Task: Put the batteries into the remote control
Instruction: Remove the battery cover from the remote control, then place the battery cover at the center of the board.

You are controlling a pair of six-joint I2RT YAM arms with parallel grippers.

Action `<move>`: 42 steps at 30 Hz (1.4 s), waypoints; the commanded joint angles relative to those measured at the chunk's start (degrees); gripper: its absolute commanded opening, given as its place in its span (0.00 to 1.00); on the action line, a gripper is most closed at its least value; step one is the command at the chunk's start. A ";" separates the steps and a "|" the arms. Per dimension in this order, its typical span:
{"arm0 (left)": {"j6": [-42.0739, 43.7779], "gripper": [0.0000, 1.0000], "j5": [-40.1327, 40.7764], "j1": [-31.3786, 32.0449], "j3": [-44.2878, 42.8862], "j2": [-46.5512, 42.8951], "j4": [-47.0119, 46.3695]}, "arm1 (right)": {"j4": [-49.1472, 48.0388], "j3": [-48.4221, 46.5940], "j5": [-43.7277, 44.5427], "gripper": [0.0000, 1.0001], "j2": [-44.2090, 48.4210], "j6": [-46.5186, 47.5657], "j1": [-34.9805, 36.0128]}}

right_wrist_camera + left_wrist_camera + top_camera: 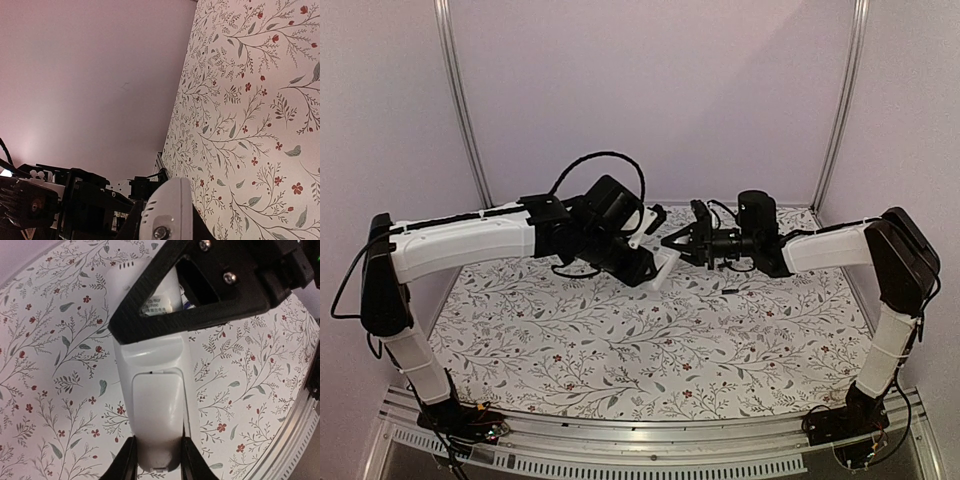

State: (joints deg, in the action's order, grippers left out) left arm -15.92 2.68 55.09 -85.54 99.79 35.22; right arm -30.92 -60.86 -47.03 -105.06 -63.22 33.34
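Observation:
The white remote control (156,390) is held in the air over the middle of the table, back side up, with its battery cover (156,412) partly lifted off at the near end. My left gripper (157,460) is shut on the cover's loose end. My right gripper (165,227) is shut on the other, rounded end (167,210), where slots and a screw show. The right gripper's black fingers (200,315) cover that end in the left wrist view. In the top view the two grippers meet at the remote (665,266). One thin dark stick (730,291), maybe a battery, lies on the table under the right arm.
The flowered table cover (620,340) spans the work area, with a metal rail (650,440) at the near edge. Pale walls and upright posts (460,100) close off the back and sides.

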 commanded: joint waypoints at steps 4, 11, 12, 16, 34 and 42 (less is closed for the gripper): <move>0.10 0.25 -0.78 -1.84 3.75 -3.02 -2.76 | -0.89 1.29 -1.01 0.00 2.33 0.33 -3.13; -0.64 0.25 -0.53 -4.19 9.40 -5.30 -6.67 | 2.03 3.53 0.00 0.00 0.80 3.53 -7.06; -0.49 0.25 -0.08 -4.54 10.61 -5.12 -7.22 | 2.32 3.82 0.00 0.00 0.88 4.15 -7.55; -0.97 0.25 1.61 -6.19 14.95 -1.84 -8.04 | 5.30 4.75 0.23 0.00 3.46 6.25 -10.10; 1.06 0.33 4.15 -6.40 13.73 12.32 -4.60 | 12.30 13.57 -4.73 0.00 22.36 18.26 -17.92; 1.20 0.55 2.97 -6.40 13.28 14.09 -2.10 | 19.15 13.21 -4.87 0.00 27.14 23.96 -17.94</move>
State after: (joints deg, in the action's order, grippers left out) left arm -15.03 6.68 49.25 -71.55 112.51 30.72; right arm -15.86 -47.44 -51.13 -80.27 -43.48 15.35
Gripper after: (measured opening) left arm 0.488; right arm 0.203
